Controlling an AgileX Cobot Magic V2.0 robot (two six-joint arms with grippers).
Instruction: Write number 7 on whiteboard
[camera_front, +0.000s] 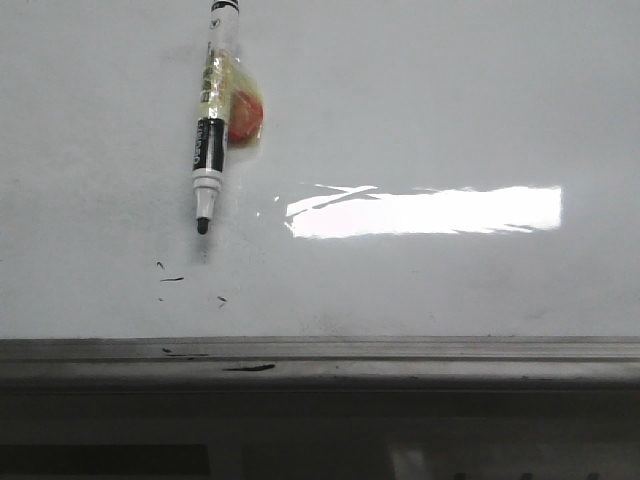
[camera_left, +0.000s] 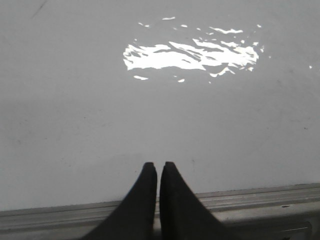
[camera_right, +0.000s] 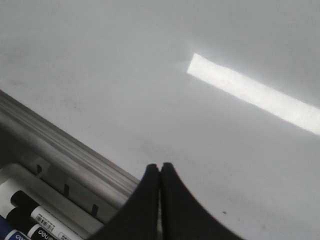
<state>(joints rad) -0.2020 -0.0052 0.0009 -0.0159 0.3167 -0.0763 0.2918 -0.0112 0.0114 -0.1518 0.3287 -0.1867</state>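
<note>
Fingers (camera_left: 148, 185) of the left gripper (camera_left: 158, 167) were pressed nearly together, only a thin slit between the two black tips, and nothing was held between them. The right gripper (camera_right: 160, 167) stood the same way: its two tips met with no gap and no object in them. Each gripper hung just over the near edge of the whiteboard (camera_front: 450, 120), its tips pointing across the grey metal rail (camera_front: 400, 350) onto the white surface.

One marker (camera_front: 210, 130) lay on the whiteboard, toward its far left part, uncapped, with its black tip pointing at the near edge. Something yellow and red (camera_front: 243, 110), seemingly taped on, clung to its barrel; what it was could not be told. One bright rectangular glare (camera_front: 425, 211) sat near the middle of the board. About four small black specks and dashes (camera_front: 172, 278) lay between the marker's tip and the near edge, and one more dark smear (camera_front: 250, 368) sat on the rail.

No number 7 showed on the board in any view; the surface held only those stray marks.

In the right wrist view, one white tray (camera_right: 55, 202) lay just outside the rail. It held at least three markers (camera_right: 42, 217), only partly in view, lying side by side.
</note>
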